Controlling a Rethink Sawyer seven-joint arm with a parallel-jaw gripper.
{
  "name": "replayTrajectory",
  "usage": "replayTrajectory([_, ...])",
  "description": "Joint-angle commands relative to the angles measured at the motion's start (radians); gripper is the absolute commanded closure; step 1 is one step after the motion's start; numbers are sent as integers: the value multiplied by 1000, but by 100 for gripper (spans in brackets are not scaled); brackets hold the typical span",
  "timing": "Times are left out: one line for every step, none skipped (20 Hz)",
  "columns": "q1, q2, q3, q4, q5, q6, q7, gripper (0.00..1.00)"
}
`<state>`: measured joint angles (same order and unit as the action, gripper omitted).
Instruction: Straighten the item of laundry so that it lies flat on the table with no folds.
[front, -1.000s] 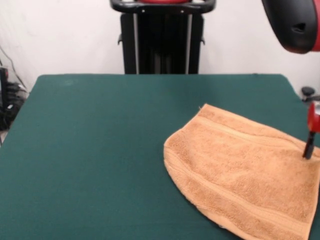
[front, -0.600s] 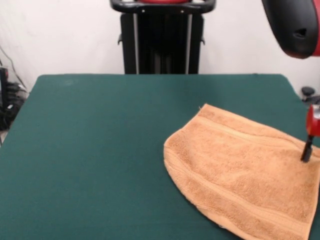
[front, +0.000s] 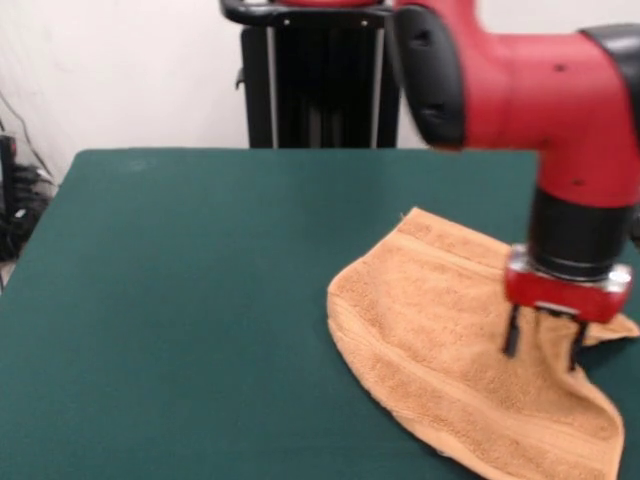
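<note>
The item of laundry is an orange-tan towel lying on the right half of the dark green table. A stripe band runs along its near edge. Its left end is rounded and its right side is rumpled, with one corner poking out to the right. My gripper hangs from the red arm over the towel's right part. It is open, with both black fingers spread apart and pointing down. Their tips are at the cloth, and nothing is held between them.
The towel reaches the table's near right corner and runs off the picture's bottom edge. Cables hang beside the table's left edge. The red arm's bulky elbow spans the space above the table's far right.
The arm has swung in from the right edge, bringing the gripper left over the towel. The towel's right side, flat before, is now drawn inward and rumpled.
</note>
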<state>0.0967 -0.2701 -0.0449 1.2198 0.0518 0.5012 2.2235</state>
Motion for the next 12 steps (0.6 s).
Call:
replayTrajectory([-68, -99, 135, 170, -66, 27, -125, 0])
replayTrajectory([-70, -112, 137, 174, -71, 40, -119, 0])
replayTrajectory([-74, -124, 142, 180, -74, 51, -115, 0])
replayTrajectory([-78, -131, 148, 181, -77, 64, -112, 0])
replayTrajectory([-79, -138, 149, 183, -79, 71, -109, 0])
replayTrajectory([-81, -140, 153, 182, -82, 79, -107, 0])
replayTrajectory([-81, -143, 154, 180, -86, 85, -101, 0])
replayTrajectory([-81, -143, 155, 179, -91, 84, -95, 0])
replayTrajectory([-79, -142, 154, 177, -96, 83, -89, 0])
replayTrajectory([-78, -141, 154, 175, -100, 83, -83, 0])
replayTrajectory([-78, -141, 155, 173, -102, 86, -80, 0])
replayTrajectory([-78, -138, 157, 169, -108, 82, -81, 0])
